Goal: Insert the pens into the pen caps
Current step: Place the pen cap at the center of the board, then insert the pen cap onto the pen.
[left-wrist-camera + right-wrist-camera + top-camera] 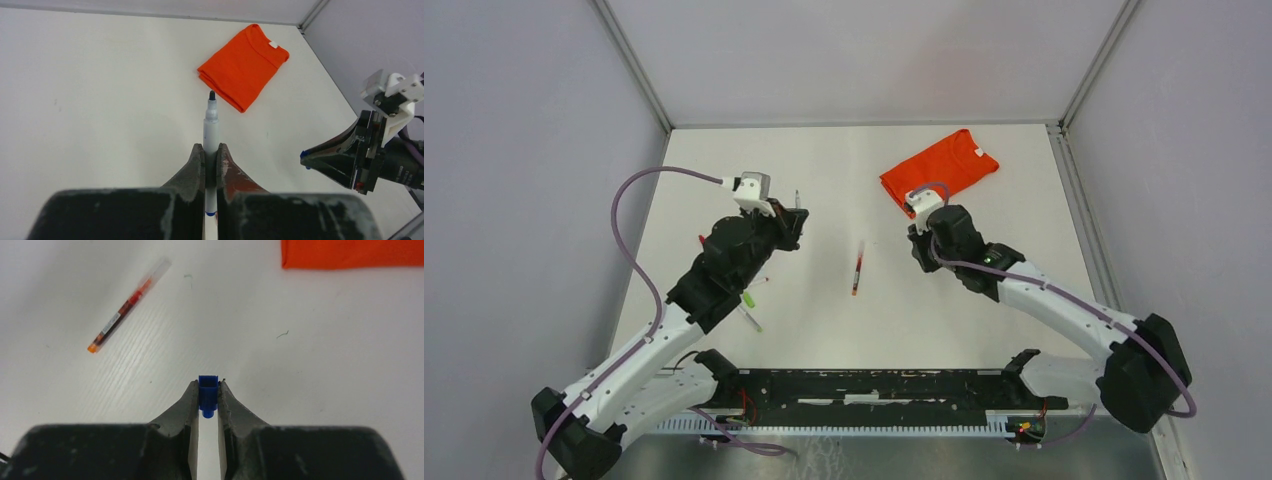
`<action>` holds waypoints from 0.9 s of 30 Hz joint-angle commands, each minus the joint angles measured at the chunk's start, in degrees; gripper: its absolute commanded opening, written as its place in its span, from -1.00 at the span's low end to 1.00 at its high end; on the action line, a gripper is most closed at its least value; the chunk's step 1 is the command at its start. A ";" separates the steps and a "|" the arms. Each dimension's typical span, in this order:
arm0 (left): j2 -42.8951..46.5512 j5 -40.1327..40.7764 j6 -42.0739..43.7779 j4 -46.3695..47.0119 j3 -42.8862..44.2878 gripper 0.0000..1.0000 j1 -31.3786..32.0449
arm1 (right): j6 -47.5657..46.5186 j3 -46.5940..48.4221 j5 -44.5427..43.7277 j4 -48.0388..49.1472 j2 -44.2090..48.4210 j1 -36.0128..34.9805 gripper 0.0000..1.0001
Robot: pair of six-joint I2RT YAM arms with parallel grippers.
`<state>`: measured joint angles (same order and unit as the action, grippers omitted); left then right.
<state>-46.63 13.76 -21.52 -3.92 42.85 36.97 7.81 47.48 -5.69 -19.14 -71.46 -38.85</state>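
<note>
Observed: left hand [210, 152] clamped on a white-barrelled pen [211, 122], its bare dark tip projecting forward (blue band at the rear). The right hand [208, 385] pinches a blue pen cap [208, 392] at its fingertips. A red pen [858, 268] lies loose on the table [824, 170], between the arms.

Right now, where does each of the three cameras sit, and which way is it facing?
Top external: fixed above and behind, looking down at the table; left arm and right arm show.
Left wrist: on the left arm, looking along the left gripper, shut on an uncapped pen.
Right wrist: on the right arm, looking down past the right gripper, pinching a blue cap.
Shared: all three show the orange shirt.
</note>
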 commanded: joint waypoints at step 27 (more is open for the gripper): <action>-20.54 -29.71 13.21 22.32 12.27 -0.95 5.54 | 26.94 -5.22 20.44 60.01 16.69 13.20 -1.00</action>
<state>-68.73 -13.80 -13.28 15.59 56.16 40.80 25.02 42.28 3.49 25.76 -53.04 -28.93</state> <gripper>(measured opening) 0.072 0.189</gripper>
